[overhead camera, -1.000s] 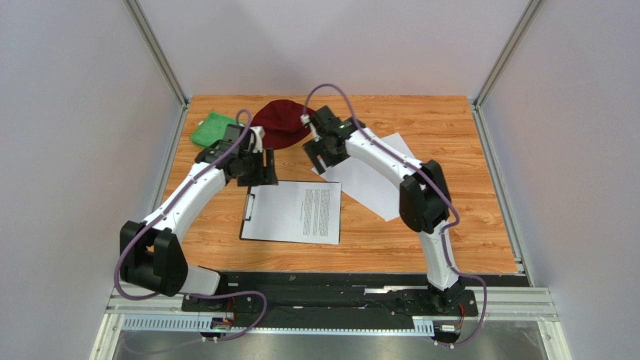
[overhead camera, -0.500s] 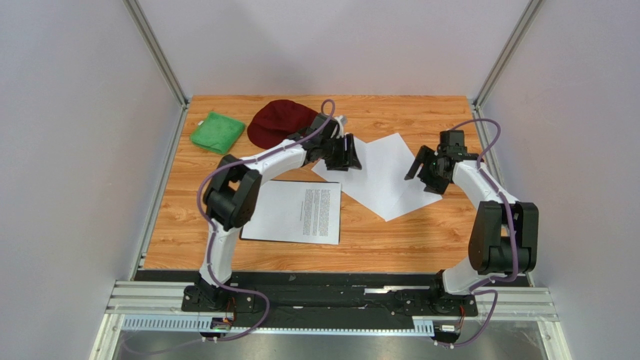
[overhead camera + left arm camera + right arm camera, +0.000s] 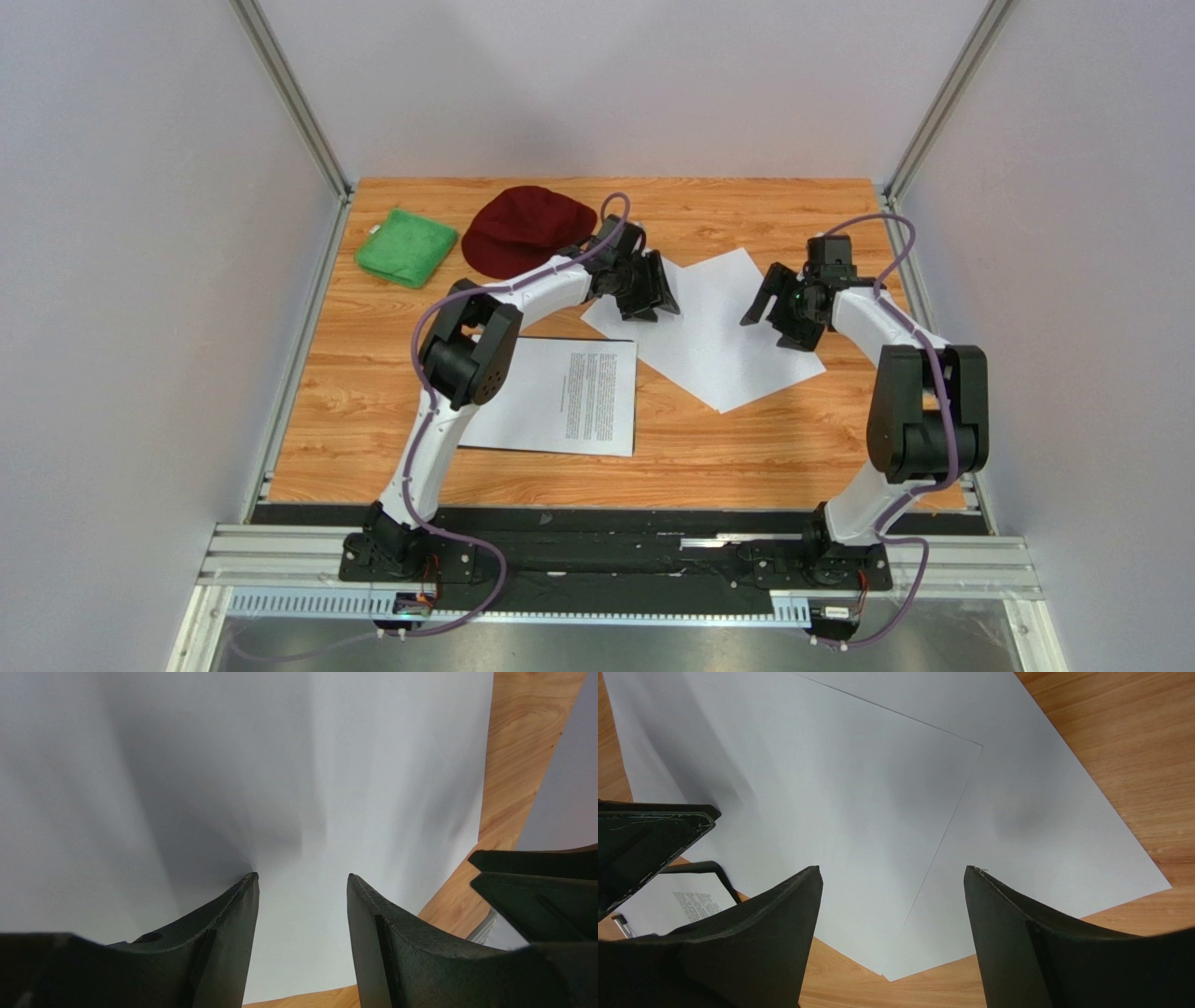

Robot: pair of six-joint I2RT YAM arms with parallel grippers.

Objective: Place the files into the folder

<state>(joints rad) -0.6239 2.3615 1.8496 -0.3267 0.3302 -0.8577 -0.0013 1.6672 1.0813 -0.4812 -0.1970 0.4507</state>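
Two overlapping blank white sheets (image 3: 718, 333) lie on the wooden table at centre right. They also show in the right wrist view (image 3: 892, 798) and fill the left wrist view (image 3: 246, 777). My left gripper (image 3: 650, 291) is partly open just above the sheets' left corner (image 3: 302, 878). My right gripper (image 3: 780, 305) is open above their right part (image 3: 892, 871). The black folder (image 3: 467, 445) lies at centre left with a printed sheet (image 3: 561, 399) on it. My left arm's elbow hides its clip end.
A dark red cap (image 3: 522, 228) and a green cloth (image 3: 407, 247) lie at the far left of the table. Grey walls with metal posts stand on three sides. The left arm's elbow (image 3: 463, 350) hangs over the folder.
My left gripper has gone from the folder's clip end right to the loose sheets' left corner. My right gripper has swung from that corner to the sheets' right side. The papers have not moved.
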